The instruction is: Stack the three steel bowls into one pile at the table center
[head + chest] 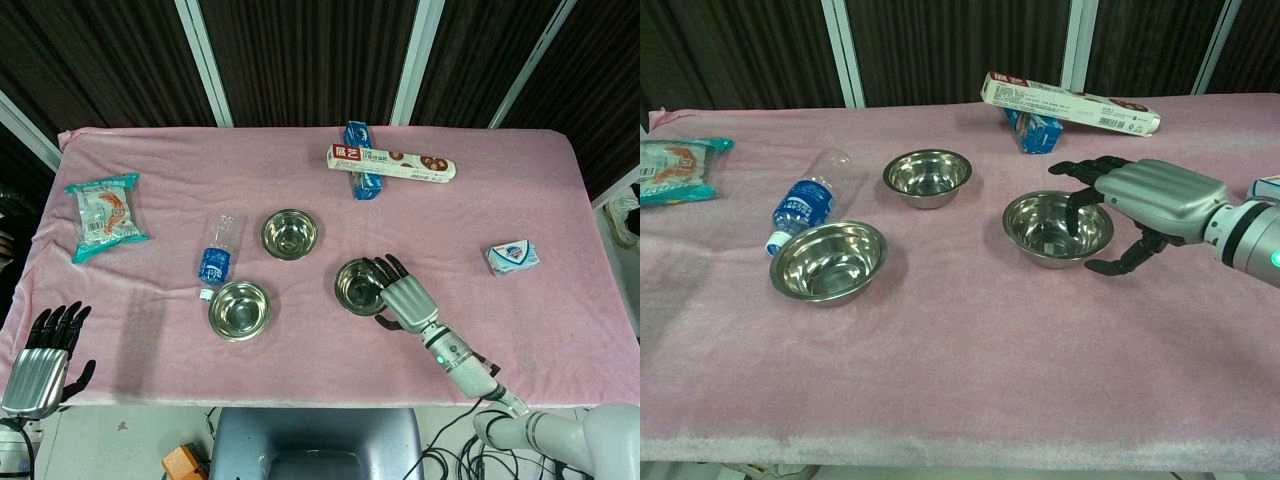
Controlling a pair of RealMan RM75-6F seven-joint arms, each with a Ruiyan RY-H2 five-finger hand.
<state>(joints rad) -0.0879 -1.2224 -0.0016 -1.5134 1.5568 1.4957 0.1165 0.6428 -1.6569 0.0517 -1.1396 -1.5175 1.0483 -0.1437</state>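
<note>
The right hand (pixel 1150 205) hovers spread over the near-right rim of one steel bowl (pixel 1057 228), fingers (pixel 1080 170) reaching above its mouth, thumb below the rim, gripping nothing. Two more bowls sit mouth-up to its left, one farther (pixel 927 177), one nearer (pixel 828 261). The left hand (pixel 42 360) hangs open off the table (pixel 300 320) edge.

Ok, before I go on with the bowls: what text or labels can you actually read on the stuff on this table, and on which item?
Long biscuit box: red patch with white characters, too blurred to read.
Water bottle: blue label, print too small to read.
Snack bag: print unreadable.
Small white and blue pack: markings unreadable.
Blue packet under the box: unreadable.
Nothing can be quoted with confidence.
</note>
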